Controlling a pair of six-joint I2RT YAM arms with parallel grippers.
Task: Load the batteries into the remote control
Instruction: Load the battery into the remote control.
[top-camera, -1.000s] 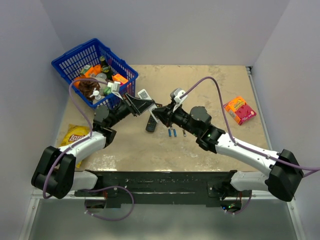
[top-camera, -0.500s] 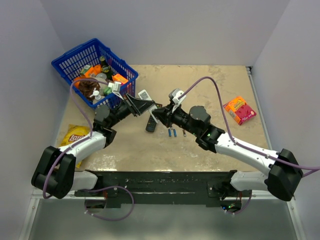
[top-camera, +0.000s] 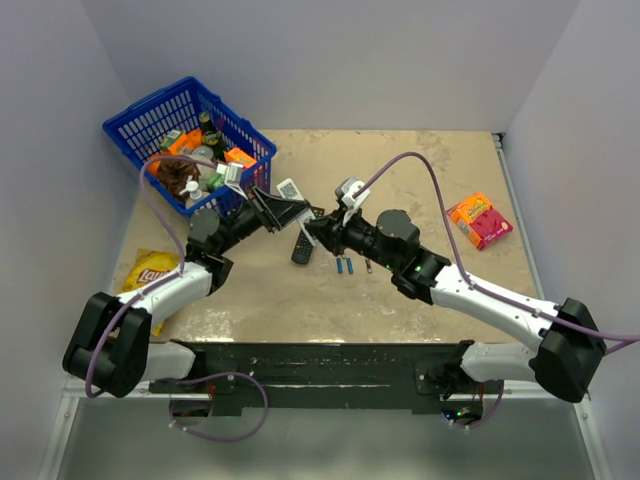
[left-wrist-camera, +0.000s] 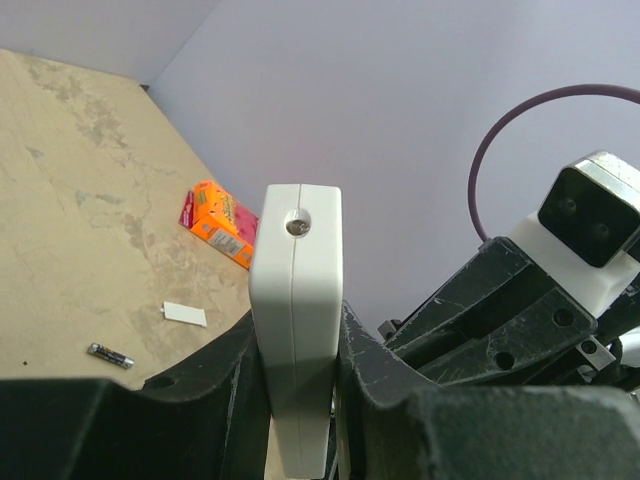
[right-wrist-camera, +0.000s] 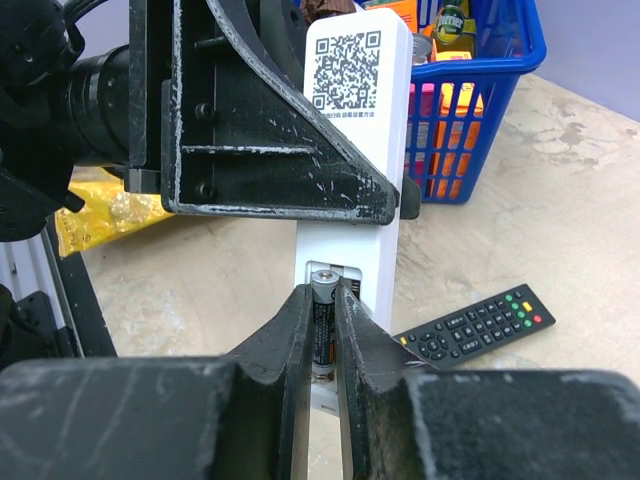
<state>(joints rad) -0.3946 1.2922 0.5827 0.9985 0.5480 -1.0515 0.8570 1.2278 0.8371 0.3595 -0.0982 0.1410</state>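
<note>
My left gripper (top-camera: 283, 212) is shut on the white remote control (top-camera: 290, 192) and holds it above the table. In the left wrist view the remote (left-wrist-camera: 296, 300) stands edge-on between the black fingers. In the right wrist view its back (right-wrist-camera: 352, 150) faces me, with a QR label and an open battery compartment. My right gripper (right-wrist-camera: 322, 312) is shut on a dark battery (right-wrist-camera: 323, 325) and holds it at the open compartment. Two blue batteries (top-camera: 345, 266) and a dark battery (top-camera: 368, 265) lie on the table below.
A black remote (top-camera: 303, 245) lies under the grippers. A blue basket (top-camera: 135, 115) of goods stands at the back left, a yellow chips bag (top-camera: 150, 270) at the left edge, an orange box (top-camera: 480, 220) at the right. A small white cover (left-wrist-camera: 185, 314) lies on the table.
My right gripper with the battery has held still. The left arm has held still.
</note>
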